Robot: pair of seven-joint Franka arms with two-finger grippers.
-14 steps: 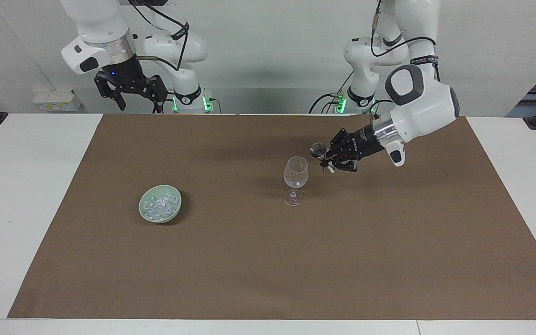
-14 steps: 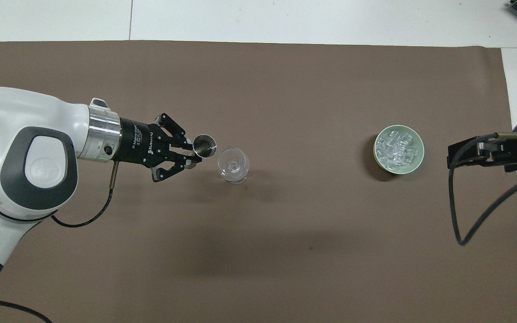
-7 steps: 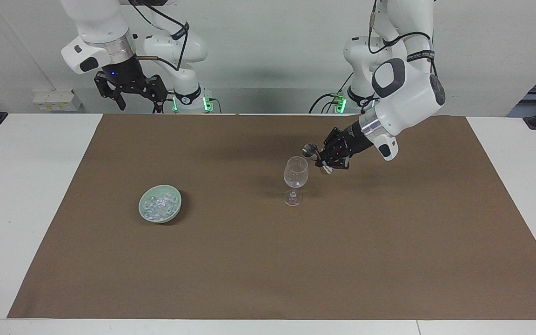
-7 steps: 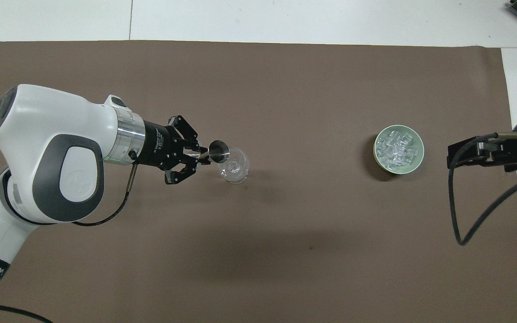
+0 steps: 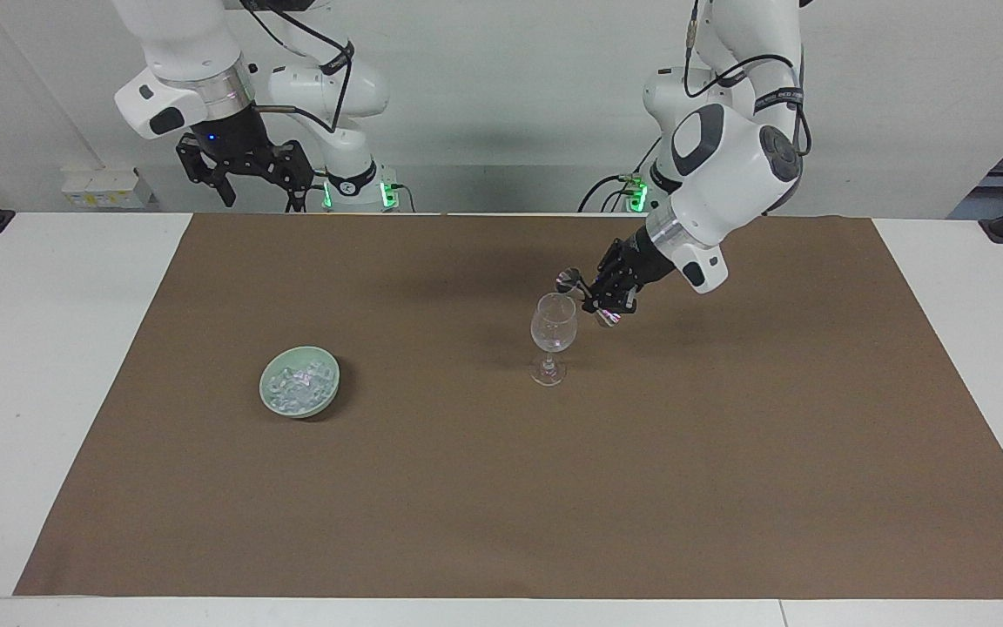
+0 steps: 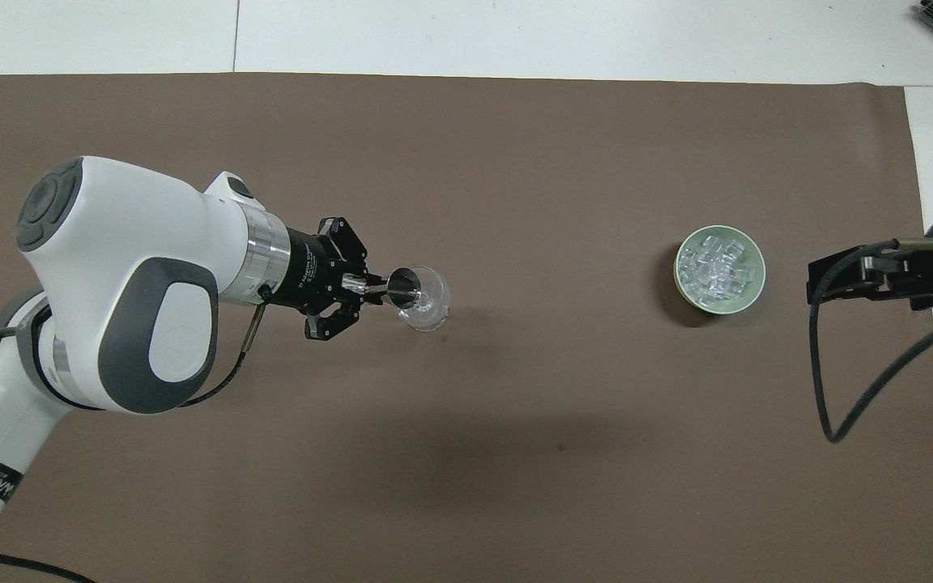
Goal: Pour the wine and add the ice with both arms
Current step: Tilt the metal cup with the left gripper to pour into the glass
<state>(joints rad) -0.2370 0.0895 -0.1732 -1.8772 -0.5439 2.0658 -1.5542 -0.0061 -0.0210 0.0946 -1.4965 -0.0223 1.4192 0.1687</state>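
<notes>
A clear wine glass (image 5: 553, 326) (image 6: 422, 300) stands upright mid-mat. My left gripper (image 5: 597, 296) (image 6: 361, 283) is shut on a small metal measuring cup (image 5: 568, 280) (image 6: 403, 286), which is tipped on its side over the glass's rim, mouth toward the glass. No wine shows in either view. The ice (image 5: 297, 383) (image 6: 716, 267) lies as clear chunks in a pale green bowl (image 5: 333, 383) (image 6: 719, 308) toward the right arm's end. My right gripper (image 5: 265, 187) waits open, raised over the table edge by its base.
A brown mat (image 5: 467, 505) covers most of the white table (image 5: 49, 348). A black cable (image 6: 831, 405) loops from the right arm's wrist over the mat's end.
The left arm has swung its wrist toward the glass and rolled it, carrying the metal cup from beside the glass to over its rim and tipping it. The right arm has not moved.
</notes>
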